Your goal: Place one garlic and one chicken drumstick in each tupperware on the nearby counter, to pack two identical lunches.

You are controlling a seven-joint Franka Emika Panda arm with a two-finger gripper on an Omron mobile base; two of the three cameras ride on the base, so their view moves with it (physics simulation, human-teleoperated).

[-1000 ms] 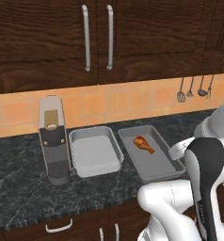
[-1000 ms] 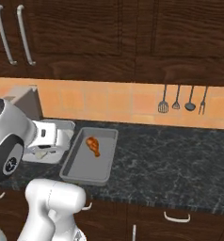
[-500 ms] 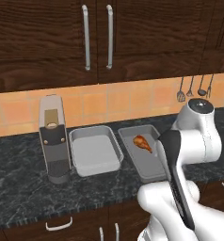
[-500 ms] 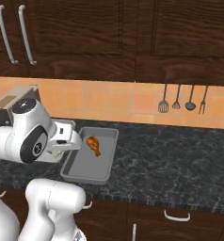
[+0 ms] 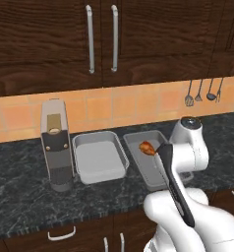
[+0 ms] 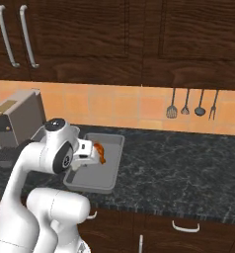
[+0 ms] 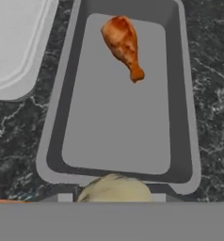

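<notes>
Darker tray (image 7: 118, 174) has a drumstick (image 7: 123, 44), hand (image 7: 114, 195) pinching garlic (image 7: 115, 189) above it; pale tray (image 5: 100, 160) still needs both.

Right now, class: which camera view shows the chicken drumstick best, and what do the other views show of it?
The hand view: the chicken drumstick lies whole and unobstructed in the darker tupperware. In the left base view the arm hides part of it; in the right base view it is small, beside the arm.

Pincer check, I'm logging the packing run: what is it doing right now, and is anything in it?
Pincer: shut on a garlic, above the darker tupperware that has a chicken drumstick in it.
</notes>
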